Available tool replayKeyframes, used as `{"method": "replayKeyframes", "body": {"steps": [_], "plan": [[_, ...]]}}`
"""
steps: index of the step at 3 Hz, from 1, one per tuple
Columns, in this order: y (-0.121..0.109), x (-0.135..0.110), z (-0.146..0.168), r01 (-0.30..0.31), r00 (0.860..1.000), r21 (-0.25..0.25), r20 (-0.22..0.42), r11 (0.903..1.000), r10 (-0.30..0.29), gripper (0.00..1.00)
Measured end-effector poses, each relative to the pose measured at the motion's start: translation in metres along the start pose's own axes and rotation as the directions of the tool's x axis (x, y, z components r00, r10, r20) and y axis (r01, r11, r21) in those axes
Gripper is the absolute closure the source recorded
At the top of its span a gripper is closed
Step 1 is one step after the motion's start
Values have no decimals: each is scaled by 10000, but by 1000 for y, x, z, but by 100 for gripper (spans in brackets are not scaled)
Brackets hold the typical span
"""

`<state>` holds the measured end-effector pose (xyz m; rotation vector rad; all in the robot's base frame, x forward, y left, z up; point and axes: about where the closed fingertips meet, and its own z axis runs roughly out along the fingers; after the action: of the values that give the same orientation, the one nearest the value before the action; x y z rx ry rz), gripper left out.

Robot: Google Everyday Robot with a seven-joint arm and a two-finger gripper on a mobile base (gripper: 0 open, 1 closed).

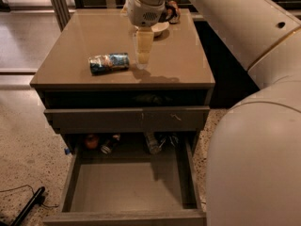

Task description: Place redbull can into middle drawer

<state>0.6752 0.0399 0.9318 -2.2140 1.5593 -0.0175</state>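
1. We see the gripper [142, 62] hanging point-down over the table top [183, 65], near its middle. The tip is well above the surface, and a shadow falls on the top just to its right.
2. We cannot tell whether the gripper is open or closed, because from here it shows only as one pale column.
3. The redbull can [109, 62] lies on its side on the table top, just left of the gripper and apart from it. Its length runs left to right, and it sits toward the front left of the top.
4. A pale bowl [159, 28] stands behind the gripper near the back edge, partly hidden by the wrist.
5. The white arm [254, 126] comes in from the right and fills most of that side of the view.
6. Under the table top we see a dark slot. Below it is a drawer front [94, 119] with small pale scratches right of its middle.
7. The middle drawer [127, 187] is below that front, pulled far out toward us, with its plain flat floor in view.
8. At the back of that opening, under the scratched front, we see a round orange-red thing [91, 141], a darker item [109, 144] beside it, and a clear bottle [151, 142] further right. We cannot tell whether they lie in the drawer or behind it.
9. On the speckled floor [23, 140] at lower left lies a black cable [28, 206] with a thicker black end.
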Motion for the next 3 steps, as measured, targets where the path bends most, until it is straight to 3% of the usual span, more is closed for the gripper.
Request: {"method": "replayKeyframes", "body": {"steps": [2, 3], "plan": [[-24, -3, 22, -16, 9979, 19, 651, 10000, 15, 0], [-39, -14, 38, 252, 9965, -215, 808, 9995, -234, 0]]}}
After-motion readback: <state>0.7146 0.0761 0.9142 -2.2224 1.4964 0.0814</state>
